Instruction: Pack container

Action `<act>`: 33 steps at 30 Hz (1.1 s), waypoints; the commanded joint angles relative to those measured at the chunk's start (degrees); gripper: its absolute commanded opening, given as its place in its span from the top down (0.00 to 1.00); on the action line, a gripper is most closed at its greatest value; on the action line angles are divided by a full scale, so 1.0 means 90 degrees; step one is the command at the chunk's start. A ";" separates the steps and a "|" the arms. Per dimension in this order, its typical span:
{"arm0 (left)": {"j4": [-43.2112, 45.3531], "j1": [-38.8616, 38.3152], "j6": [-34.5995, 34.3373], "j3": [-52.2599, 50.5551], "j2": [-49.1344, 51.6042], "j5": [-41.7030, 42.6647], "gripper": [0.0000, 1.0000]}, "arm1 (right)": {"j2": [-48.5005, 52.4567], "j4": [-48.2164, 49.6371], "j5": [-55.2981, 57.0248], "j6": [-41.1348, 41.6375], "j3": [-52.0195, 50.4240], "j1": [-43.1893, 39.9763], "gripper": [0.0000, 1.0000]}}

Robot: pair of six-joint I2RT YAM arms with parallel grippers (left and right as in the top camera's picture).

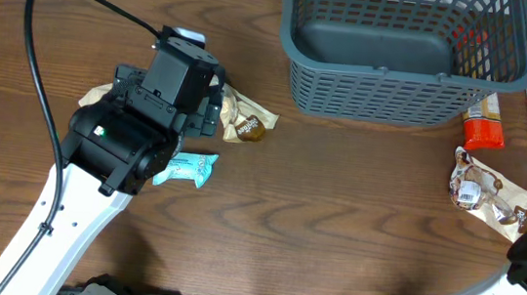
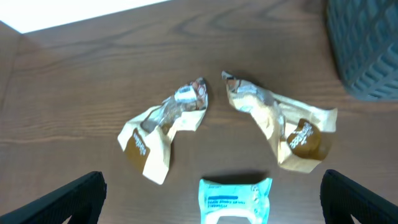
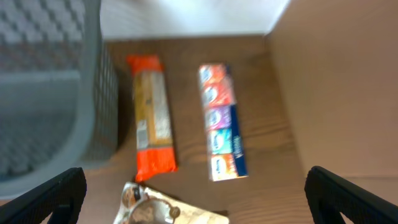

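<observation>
Packing has yet to show results: the container (image 1: 401,54) sits at the far edge of the surface, right of the middle, and what shows of its floor is bare. The left gripper (image 2: 214,199) hangs over a cluster of snacks near the left side. Its jaws are spread wide and touch nothing, with a pale blue packet (image 2: 235,200) lying well below them. Two crumpled tan packets (image 2: 163,127) (image 2: 283,124) lie just beyond it.

A strip of multicoloured sachets looks the likely first pick. A clean grasp would mean dropping straight down, straddling its narrow width and pinching the body rather than an end. That should keep the jaws clear of the tan wrapper close by. The lift must then clear the container's thick rim before letting go low inside.

The right gripper (image 3: 199,196), near the surface's right edge, is likewise fully spread and empty. Below it lie an orange packet (image 3: 151,121) just beside the container's wall, the strip of multicoloured sachets (image 3: 222,121), and another tan packet (image 1: 489,191) nearer the front edge.
</observation>
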 commanded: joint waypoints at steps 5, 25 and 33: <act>-0.0270 0.0029 0.0034 -0.0024 -0.0063 -0.0085 0.01 | 0.0765 0.0318 0.0148 -0.0736 -0.0782 -0.0126 0.01; -0.0313 0.0029 0.0034 -0.0024 0.0080 -0.0085 0.01 | 0.2062 0.1205 0.1705 -0.1299 -0.0828 -0.0136 0.01; -0.0478 0.0029 0.0032 -0.0024 0.0389 -0.0085 0.01 | 0.2776 0.1304 0.2076 -0.1277 -0.0828 -0.0129 0.01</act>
